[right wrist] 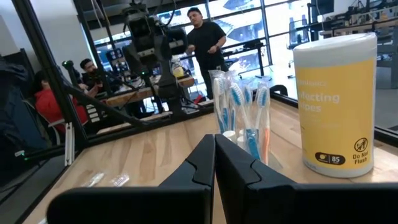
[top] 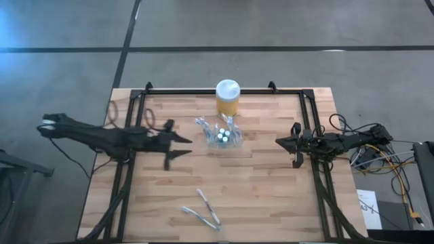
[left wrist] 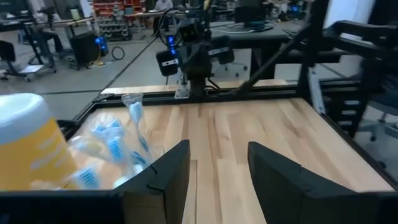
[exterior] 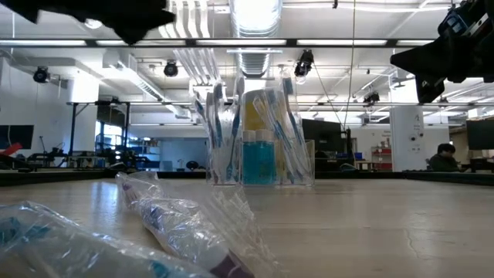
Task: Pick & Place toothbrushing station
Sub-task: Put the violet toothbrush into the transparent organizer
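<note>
Wooden bench (top: pixel 258 183) boards carry a clear holder (top: pixel 222 135) of toothbrushes near the back middle, just in front of a yellow jar (top: pixel 227 98). Left hand (top: pixel 184 147) hovers beside the holder, released and empty. Right hand (top: pixel 279 143) waits clenched at the far side. Wrapped toothbrushes (top: pixel 203 210) lie near the front edge.

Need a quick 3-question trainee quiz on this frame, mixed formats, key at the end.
1. True or false: the left gripper is holding a toothbrush.
2. The yellow jar stands on which side of the clear holder? A) toward the table's far edge B) toward the near edge C) inside it
3. Fill in: the wrapped toothbrushes not yet placed lie near the table's ____ edge.

Key:
1. False; its fingers are open with nothing between them.
2. A
3. Near (front). The right gripper waits shut at the holder's other side.
</note>
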`<state>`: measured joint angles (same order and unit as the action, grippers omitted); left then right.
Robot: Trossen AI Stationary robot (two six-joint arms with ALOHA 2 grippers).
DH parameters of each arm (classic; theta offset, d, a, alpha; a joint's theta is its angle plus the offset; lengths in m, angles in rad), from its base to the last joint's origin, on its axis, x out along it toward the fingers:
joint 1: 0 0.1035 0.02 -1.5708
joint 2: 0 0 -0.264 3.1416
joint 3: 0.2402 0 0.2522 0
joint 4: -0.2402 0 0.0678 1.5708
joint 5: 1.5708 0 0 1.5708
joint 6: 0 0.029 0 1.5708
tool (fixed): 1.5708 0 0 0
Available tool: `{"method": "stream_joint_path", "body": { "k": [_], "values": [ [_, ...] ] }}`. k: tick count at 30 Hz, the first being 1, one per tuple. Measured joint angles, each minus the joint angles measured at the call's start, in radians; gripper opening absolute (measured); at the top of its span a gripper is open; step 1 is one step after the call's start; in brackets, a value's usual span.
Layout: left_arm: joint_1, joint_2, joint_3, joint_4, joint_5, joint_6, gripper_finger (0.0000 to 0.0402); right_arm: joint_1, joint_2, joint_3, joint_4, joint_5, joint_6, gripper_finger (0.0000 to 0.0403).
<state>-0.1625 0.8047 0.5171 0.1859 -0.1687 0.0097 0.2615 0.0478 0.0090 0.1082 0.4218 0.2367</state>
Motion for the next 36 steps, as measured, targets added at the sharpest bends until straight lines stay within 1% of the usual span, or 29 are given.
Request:
{"method": "stream_joint_path", "body": {
  "k": [3,6,8,11,12,13,16,20,23,26,29,31,33,36],
  "values": [
    [-0.016,-0.168,-0.001,-0.179,-0.002,0.008,0.0156,0.0,0.0,0.0,0.0,0.0,0.0,0.0008],
    [-0.02,-0.313,-0.031,-0.288,-0.006,0.0,0.0127,0.0,0.0,0.0,0.0,-0.002,-0.002,0.0008],
    [-0.02,-0.394,-0.061,-0.325,-0.006,-0.004,0.0095,0.0,0.0,0.0,0.0,-0.003,-0.004,0.0008],
    [-0.02,-0.499,-0.115,-0.346,-0.006,0.0,0.0032,0.0,0.0,0.0,0.0,-0.003,-0.004,0.0008],
    [-0.02,-0.531,-0.132,-0.344,-0.007,0.003,0.0017,0.0,0.0,0.0,0.0,-0.003,-0.004,0.0008],
    [-0.02,-0.561,-0.149,-0.335,-0.009,0.008,0.001,0.0,0.0,0.0,0.0,-0.003,-0.004,0.0008],
    [-0.02,-0.641,-0.205,-0.376,-0.006,0.019,0.0009,0.0,0.0,0.0,0.0,-0.003,-0.004,0.0008],
    [-0.02,-0.738,-0.248,-0.38,-0.001,0.017,0.0004,0.0,0.003,0.0,0.0,-0.003,-0.003,0.0008],
    [-0.02,-0.783,-0.281,-0.389,0.035,0.015,0.0005,0.0,0.013,0.0,0.001,-0.003,-0.003,0.0008],
    [-0.02,-0.804,-0.312,-0.391,0.064,0.015,0.0003,0.0,0.029,0.0,0.007,0.008,-0.001,0.0008],
    [-0.02,-0.804,-0.34,-0.389,0.066,0.015,0.0003,0.0,0.059,0.0,0.01,0.085,0.057,0.0008],
    [-0.02,-0.804,-0.357,-0.389,0.066,0.01,0.0003,-0.001,0.093,0.0,0.023,0.103,0.078,0.0008],
    [-0.02,-0.805,-0.37,-0.388,0.066,0.01,0.0003,0.001,0.14,0.0,0.071,0.101,0.086,0.0008],
    [-0.02,-0.805,-0.384,-0.389,0.07,0.013,0.0002,0.012,0.23,0.0,0.193,0.097,0.086,0.0008]
  ]
}}
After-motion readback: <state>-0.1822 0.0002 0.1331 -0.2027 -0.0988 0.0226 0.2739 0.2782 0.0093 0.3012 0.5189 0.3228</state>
